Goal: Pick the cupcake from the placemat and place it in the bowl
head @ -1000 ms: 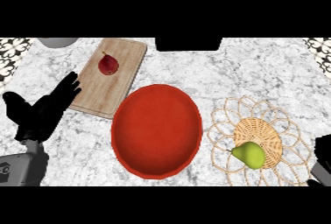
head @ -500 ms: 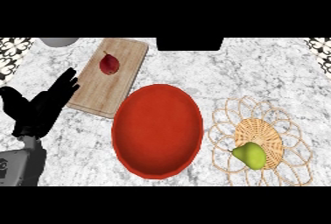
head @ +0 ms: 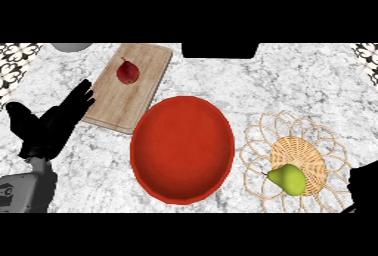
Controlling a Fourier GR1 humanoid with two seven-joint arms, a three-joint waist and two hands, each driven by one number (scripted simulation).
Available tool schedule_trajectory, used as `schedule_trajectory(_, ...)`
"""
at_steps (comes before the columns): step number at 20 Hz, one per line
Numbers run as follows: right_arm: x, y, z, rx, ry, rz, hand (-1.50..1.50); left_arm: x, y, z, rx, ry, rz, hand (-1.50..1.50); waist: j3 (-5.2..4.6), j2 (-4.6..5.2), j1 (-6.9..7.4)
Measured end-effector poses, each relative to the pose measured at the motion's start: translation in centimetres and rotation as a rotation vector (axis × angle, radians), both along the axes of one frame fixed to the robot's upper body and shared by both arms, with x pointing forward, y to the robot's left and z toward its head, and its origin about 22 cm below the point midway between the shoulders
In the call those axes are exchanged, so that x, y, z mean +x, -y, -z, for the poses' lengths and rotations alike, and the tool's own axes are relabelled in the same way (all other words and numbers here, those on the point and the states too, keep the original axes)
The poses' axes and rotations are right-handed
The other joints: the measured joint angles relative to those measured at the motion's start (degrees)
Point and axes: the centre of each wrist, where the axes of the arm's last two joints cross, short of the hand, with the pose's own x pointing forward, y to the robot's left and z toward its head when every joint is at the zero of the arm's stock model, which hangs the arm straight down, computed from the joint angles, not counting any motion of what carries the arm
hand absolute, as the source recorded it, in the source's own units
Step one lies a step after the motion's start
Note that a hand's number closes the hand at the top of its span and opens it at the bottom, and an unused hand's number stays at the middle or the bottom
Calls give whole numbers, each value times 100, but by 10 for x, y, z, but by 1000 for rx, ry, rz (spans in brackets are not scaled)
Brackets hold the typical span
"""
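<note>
So nearest the robot, the left hand sits at the left side of the marble tabletop, fingers straight and spread, holding nothing, fingertips touching the edge of a wooden cutting board. Only a dark sliver of the right hand pokes in at the lower right edge, can't tell if it's open or clenched. Bit further in, a green pear rests on the woven placemat, no cupcake that I can see. Just left of it is the red bowl. Farthest back, a small red fruit lies on the board.
</note>
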Motion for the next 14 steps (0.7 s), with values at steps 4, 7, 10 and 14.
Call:
schedule_trajectory(4, 7, -37, -10, 48, 19, -14, 150, 0, -1, -2, 0, -3, 8, 0, 0, -1, 22)
schedule_trajectory(7, 16, -63, -18, 86, 42, -31, 150, -1, -1, -2, -3, -7, 8, 0, 3, -2, 21)
schedule_trajectory(10, 30, -93, -20, 88, 48, -31, 150, -4, -4, 0, -1, -1, 9, 0, 5, 2, 32)
schedule_trajectory(14, 56, -128, -16, 68, 36, 1, 150, -1, -7, -1, -3, 5, 7, 0, 9, 12, 30)
